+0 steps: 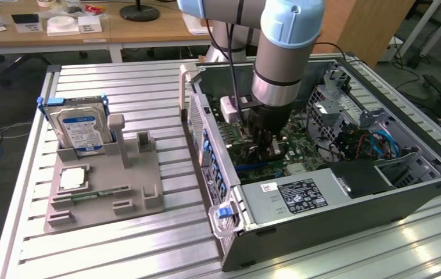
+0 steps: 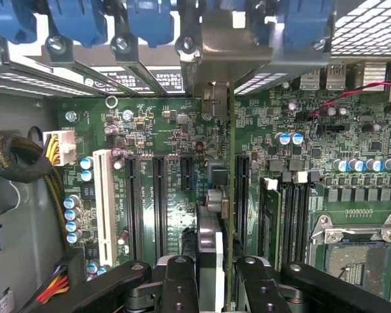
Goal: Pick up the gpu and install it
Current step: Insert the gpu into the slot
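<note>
My gripper (image 2: 216, 288) is shut on the gpu (image 2: 229, 156), a thin dark card seen edge-on between the two black fingers (image 2: 177, 287). The card runs over the green motherboard (image 2: 169, 130) beside a long black slot (image 2: 242, 195). Its metal bracket (image 2: 225, 45) lies against the rear wall of the case, by the blue latches. I cannot tell whether the card's edge sits in the slot. In the exterior view the gripper (image 1: 268, 150) reaches down inside the open computer case (image 1: 204, 125), low over the board.
A silver hard drive (image 1: 81, 125) stands in the grey fixture (image 1: 104, 195) on the exterior view's left, with a small square chip (image 1: 73, 179) lying flat. Inside the case are the power supply (image 1: 298, 195), a cable bundle (image 2: 16, 160), memory slots (image 2: 283, 208) and the processor socket (image 2: 358, 254).
</note>
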Robot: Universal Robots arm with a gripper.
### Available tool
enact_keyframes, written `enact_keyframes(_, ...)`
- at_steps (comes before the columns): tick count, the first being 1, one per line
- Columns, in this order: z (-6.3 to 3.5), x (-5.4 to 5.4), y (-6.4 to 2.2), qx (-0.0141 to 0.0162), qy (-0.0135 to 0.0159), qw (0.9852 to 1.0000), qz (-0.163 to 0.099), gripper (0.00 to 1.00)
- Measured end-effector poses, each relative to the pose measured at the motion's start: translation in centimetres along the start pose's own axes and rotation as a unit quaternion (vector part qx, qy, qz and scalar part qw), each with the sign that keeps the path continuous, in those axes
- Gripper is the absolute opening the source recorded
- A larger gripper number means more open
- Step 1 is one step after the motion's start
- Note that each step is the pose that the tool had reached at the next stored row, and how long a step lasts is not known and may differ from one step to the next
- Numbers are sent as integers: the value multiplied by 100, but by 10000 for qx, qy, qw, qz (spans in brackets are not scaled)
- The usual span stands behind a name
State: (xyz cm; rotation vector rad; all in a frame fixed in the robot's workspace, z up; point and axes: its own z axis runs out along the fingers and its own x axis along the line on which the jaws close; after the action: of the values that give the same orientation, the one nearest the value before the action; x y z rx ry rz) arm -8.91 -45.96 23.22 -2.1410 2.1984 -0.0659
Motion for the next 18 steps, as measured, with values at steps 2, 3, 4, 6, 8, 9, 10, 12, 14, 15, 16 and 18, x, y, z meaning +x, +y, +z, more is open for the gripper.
enact_keyframes(2,11,0,1,0,0,10000,0,28)
enact_keyframes(3,17,0,1,0,0,10000,0,28)
enact_keyframes(4,23,1,2,0,0,10000,0,28)
enact_keyframes(6,36,1,3,0,0,10000,0,28)
enact_keyframes(8,44,1,4,-1,1,10000,0,28)
enact_keyframes(9,45,2,4,-1,2,10000,0,28)
enact_keyframes(10,45,1,4,-1,2,10000,0,28)
enact_keyframes(12,45,1,4,0,0,10000,0,28)
enact_keyframes(14,42,0,3,1,-2,10000,0,28)
enact_keyframes(15,39,0,3,0,-1,10000,0,28)
enact_keyframes(16,38,1,3,0,-1,10000,0,28)
enact_keyframes(18,38,1,3,0,0,10000,0,28)
